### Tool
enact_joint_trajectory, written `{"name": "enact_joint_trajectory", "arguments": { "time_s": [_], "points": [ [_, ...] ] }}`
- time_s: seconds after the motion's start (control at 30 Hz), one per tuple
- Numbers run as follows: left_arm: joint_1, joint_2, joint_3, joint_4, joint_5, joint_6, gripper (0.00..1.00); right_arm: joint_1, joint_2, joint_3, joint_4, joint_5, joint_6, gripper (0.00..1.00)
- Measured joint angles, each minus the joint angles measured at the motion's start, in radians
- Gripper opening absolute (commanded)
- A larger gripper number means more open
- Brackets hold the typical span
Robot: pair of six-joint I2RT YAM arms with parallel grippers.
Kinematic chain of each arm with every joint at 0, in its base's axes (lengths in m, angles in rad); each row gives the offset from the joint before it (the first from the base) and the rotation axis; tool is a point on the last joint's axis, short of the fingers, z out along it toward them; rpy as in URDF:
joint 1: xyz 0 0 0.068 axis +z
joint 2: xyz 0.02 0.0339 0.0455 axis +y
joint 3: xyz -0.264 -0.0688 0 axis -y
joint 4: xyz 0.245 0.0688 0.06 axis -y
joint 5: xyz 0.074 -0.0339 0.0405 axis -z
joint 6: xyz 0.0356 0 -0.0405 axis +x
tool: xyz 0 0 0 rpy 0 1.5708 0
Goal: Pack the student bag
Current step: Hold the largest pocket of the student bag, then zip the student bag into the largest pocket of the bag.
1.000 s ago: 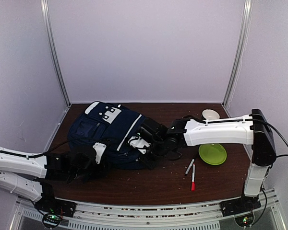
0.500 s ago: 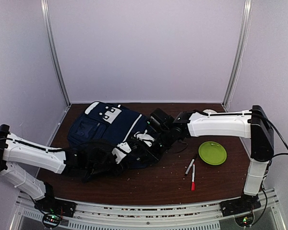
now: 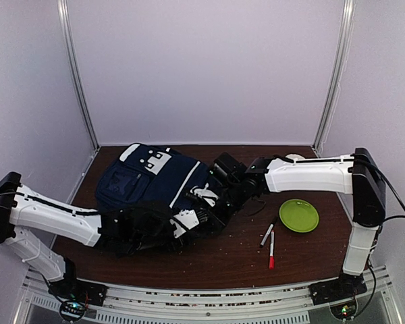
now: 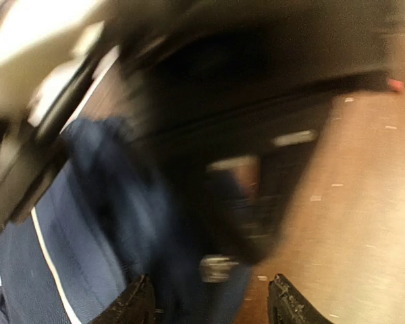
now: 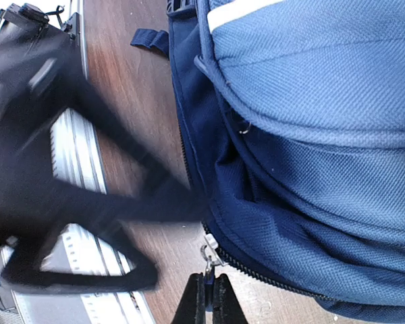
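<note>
The student bag (image 3: 148, 181), navy with a white stripe, lies flat on the table's left half. My right gripper (image 5: 208, 291) is shut on the metal zipper pull (image 5: 206, 256) at the bag's near right edge (image 5: 304, 175), just above the wood. In the overhead view that gripper (image 3: 211, 206) sits at the bag's lower right corner. My left gripper (image 3: 194, 219) reaches in from the left along the bag's near edge. Its view is motion-blurred. The fingers (image 4: 131, 307) stand apart, with blue fabric (image 4: 88, 256) and a small metal piece (image 4: 219, 268) ahead of them.
A green plate (image 3: 298, 216) lies right of the bag, with two markers (image 3: 269, 241) in front of it. A white bowl (image 3: 295, 158) peeks out behind the right arm. Crumbs dot the brown table (image 3: 229, 260). Walls close in on three sides.
The left arm has swept rightward along the bag's near edge, up to the right gripper, and is still moving. The right gripper has stayed shut on the zipper pull, shifting slightly.
</note>
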Motion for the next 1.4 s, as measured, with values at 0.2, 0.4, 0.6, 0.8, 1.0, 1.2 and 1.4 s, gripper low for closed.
{"name": "enact_joint_trajectory", "arguments": {
  "time_s": [0.2, 0.4, 0.6, 0.8, 1.0, 1.2, 1.4],
  "points": [
    [-0.059, -0.043, 0.008, -0.051, -0.026, 0.008, 0.52, -0.008, -0.004, -0.001, 0.005, -0.021, 0.001, 0.0],
    [-0.046, 0.052, 0.04, -0.06, -0.08, 0.018, 0.5, -0.009, -0.004, -0.001, 0.006, -0.027, 0.001, 0.0],
    [-0.041, 0.124, 0.076, -0.033, -0.117, 0.026, 0.25, -0.031, -0.004, -0.014, 0.0, -0.03, -0.003, 0.0],
    [-0.049, 0.14, 0.087, -0.03, -0.19, 0.046, 0.15, -0.037, -0.006, -0.018, 0.002, -0.029, -0.003, 0.0],
    [-0.057, 0.143, 0.09, -0.031, -0.236, 0.033, 0.29, -0.04, -0.01, -0.018, 0.005, -0.03, -0.003, 0.0],
    [-0.059, 0.142, 0.09, -0.042, -0.252, 0.01, 0.0, -0.051, -0.022, -0.036, 0.021, -0.041, -0.004, 0.0],
    [-0.05, 0.104, 0.072, -0.051, -0.251, -0.027, 0.0, -0.087, -0.025, -0.038, 0.029, -0.069, -0.03, 0.0]
  ]
}}
